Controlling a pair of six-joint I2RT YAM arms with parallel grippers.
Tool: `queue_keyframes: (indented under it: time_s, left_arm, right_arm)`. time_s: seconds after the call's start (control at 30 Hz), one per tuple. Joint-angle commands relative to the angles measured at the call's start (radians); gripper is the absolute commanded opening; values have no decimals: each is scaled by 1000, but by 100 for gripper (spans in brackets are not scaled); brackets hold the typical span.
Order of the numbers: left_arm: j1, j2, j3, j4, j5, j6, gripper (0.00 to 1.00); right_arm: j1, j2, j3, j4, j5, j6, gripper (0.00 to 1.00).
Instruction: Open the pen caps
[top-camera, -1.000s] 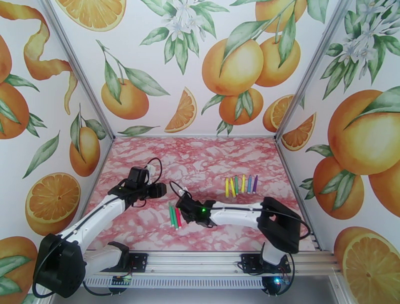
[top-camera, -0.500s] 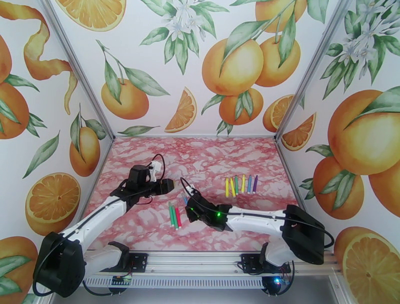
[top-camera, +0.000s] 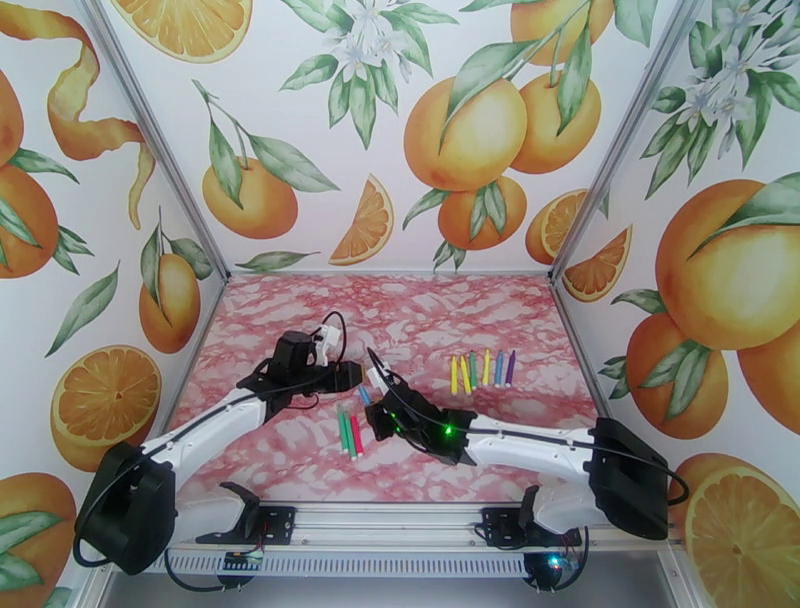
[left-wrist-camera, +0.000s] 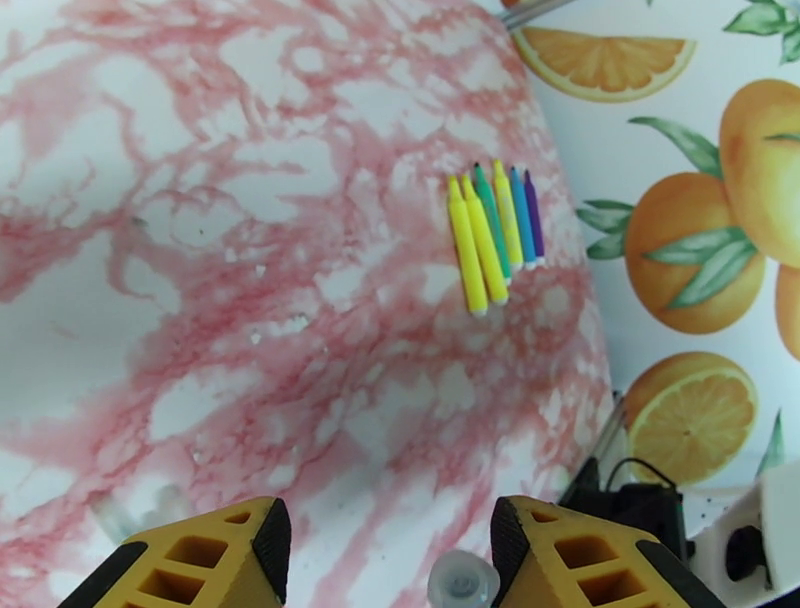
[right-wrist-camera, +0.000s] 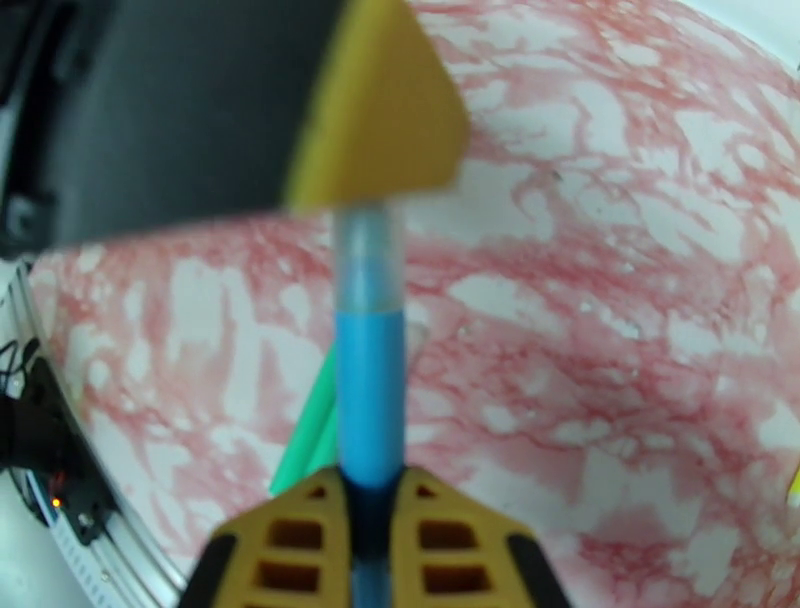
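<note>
Right gripper (right-wrist-camera: 370, 495) is clamped on the blue pen (right-wrist-camera: 370, 390), with its clear cap (right-wrist-camera: 368, 255) pointing at the left gripper (left-wrist-camera: 388, 545). Left jaws are wide apart and hold nothing. The cap end sits just beside one finger (left-wrist-camera: 590, 560), off-centre. Risk: closing from here likely pinches the cap's edge, so the pen could tilt or slip in the right grip. Other pens (left-wrist-camera: 495, 235) lie close together in a row and a small group.

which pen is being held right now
The blue pen, clamped in the right gripper. The others lie on the table: a row of six and a group of three.
</note>
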Motion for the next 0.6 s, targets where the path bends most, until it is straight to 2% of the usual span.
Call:
queue_keyframes:
  time_s: [0.0, 0.57]
  left_arm:
    - [-16, 21, 31, 51, 19, -9, 54]
    - [-39, 30, 61, 46, 20, -32, 29]
  right_arm:
    - [-4, -20, -5, 51, -25, -14, 8]
    - [-4, 28, 19, 54, -9, -14, 8]
